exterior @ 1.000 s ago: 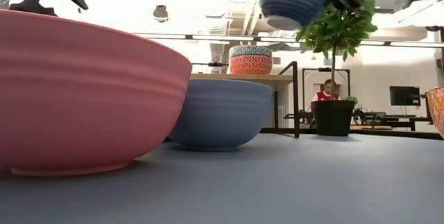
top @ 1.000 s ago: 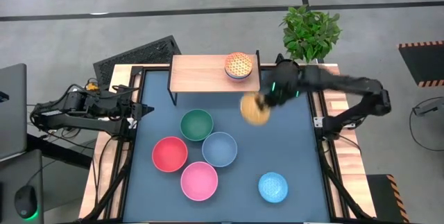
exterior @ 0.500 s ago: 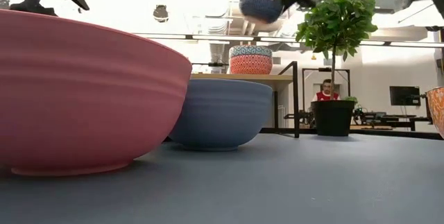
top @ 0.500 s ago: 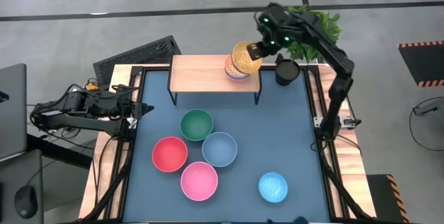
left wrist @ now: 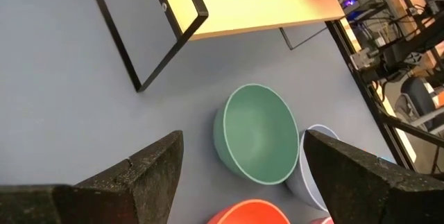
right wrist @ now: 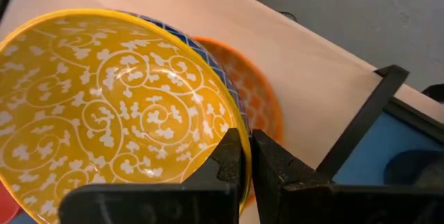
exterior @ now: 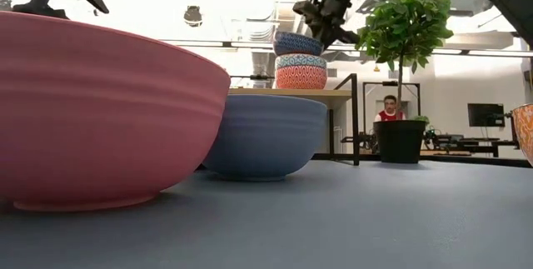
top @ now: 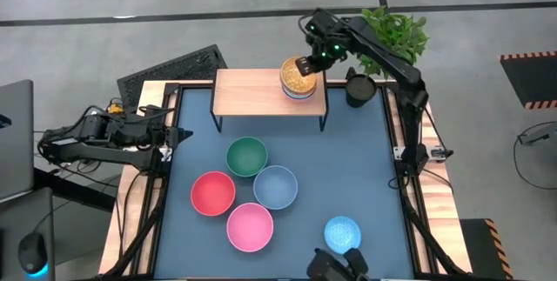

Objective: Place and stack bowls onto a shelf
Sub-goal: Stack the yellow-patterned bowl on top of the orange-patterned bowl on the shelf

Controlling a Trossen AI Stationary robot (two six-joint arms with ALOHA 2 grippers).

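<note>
Since half a second ago, the yellow bowl has been lowered from above the shelf towards the orange bowl standing at the shelf's right end, and is now held tilted just over it. Its rim is clamped between the closed fingers of the right gripper. The left gripper is held open at the counter's left edge, facing the green bowl. The red, pink, grey-blue and bright blue bowls are left on the counter.

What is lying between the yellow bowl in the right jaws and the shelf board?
The low view shows the orange bowl and one more patterned bowl nested inside, between the yellow bowl and the shelf.
</note>
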